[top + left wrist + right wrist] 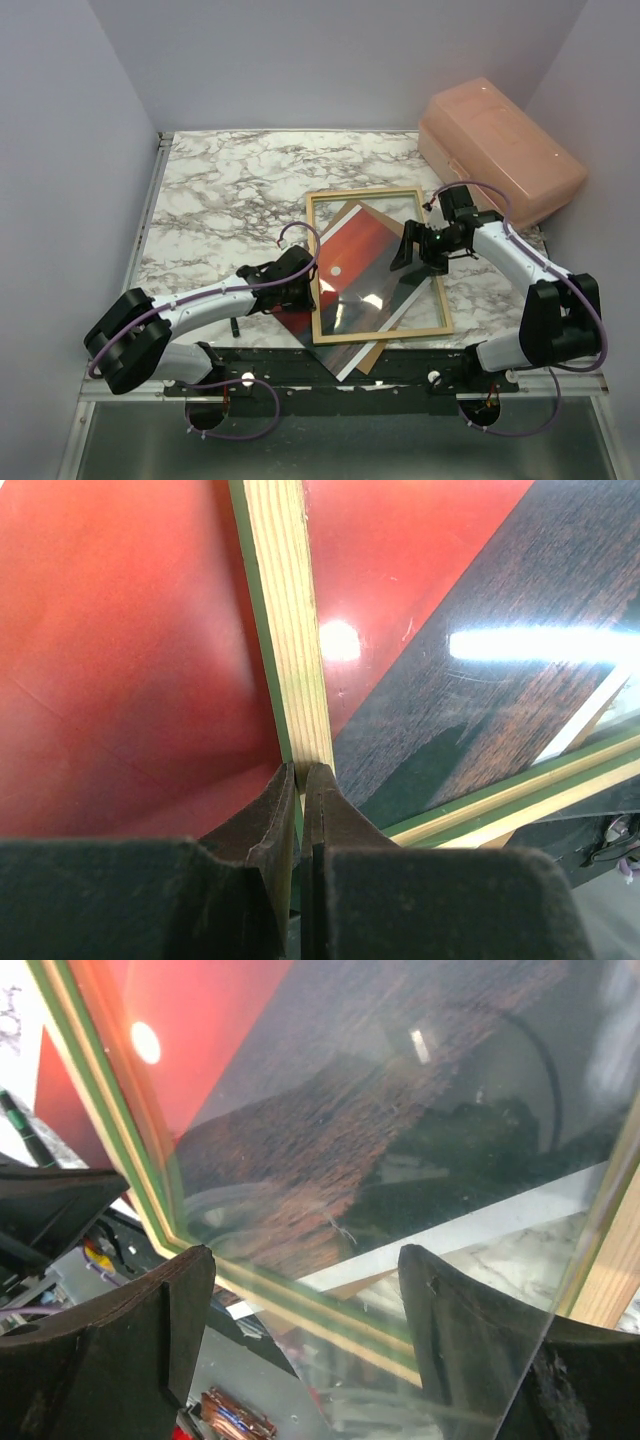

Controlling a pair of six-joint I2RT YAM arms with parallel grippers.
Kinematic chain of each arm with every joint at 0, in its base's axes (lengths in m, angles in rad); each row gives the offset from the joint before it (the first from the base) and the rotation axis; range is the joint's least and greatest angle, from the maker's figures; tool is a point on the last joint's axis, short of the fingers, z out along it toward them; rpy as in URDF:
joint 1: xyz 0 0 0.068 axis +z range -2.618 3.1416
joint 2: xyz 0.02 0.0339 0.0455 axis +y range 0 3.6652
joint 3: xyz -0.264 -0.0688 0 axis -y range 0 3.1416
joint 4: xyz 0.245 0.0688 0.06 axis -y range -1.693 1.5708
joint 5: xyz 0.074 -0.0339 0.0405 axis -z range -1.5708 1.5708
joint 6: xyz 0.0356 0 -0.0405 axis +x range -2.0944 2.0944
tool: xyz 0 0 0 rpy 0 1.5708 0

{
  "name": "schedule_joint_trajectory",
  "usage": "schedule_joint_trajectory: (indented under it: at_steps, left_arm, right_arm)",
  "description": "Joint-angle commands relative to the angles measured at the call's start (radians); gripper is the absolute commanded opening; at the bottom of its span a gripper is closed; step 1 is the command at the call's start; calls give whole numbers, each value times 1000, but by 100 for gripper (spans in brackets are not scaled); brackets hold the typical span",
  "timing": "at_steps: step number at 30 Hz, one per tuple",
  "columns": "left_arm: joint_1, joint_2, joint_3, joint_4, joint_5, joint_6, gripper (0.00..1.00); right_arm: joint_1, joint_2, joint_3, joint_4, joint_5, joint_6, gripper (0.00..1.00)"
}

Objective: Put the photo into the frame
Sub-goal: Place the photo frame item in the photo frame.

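Centrally, left gripper [300,776] clamped the frame's [365,193] left rail over the photo [352,250]; right gripper [305,1285] hung spread wide, right of centre.

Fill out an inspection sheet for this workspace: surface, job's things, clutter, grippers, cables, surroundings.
Surface: white-and-grey marble-patterned tabletop.
Job's things: thin-railed rectangular frame, pale wood side up, lies over the red-orange sunset photo, which sits skewed with corners outside the rails; not seated.
Clutter: plain brown backing board under both; clear sheet in the frame opening; pink plastic lidded box at the far right.
Grippers: left gripper shut on the frame's left rail; right gripper open above the clear sheet, holding nothing.
Cables: purple cables along both arms, looping at the bases.
Surroundings: plain pale walls on three sides; black beam, metal table-edge rails and grey floor at the front.
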Motion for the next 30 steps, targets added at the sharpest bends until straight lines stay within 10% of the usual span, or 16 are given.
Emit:
schedule_joint_trajectory:
  at_steps: [1,21,30]
  left_arm:
    - [-19,71,-43,-105,-62,22,1]
    - [-27,45,-70,-115,-81,6,1]
    - [-27,53,-67,-114,-78,8,1]
  right_arm:
    - [22,33,-28,46,66,21,81]
    - [32,-123,81,34,-177,70,68]
    - [31,-93,41,71,-246,61,27]
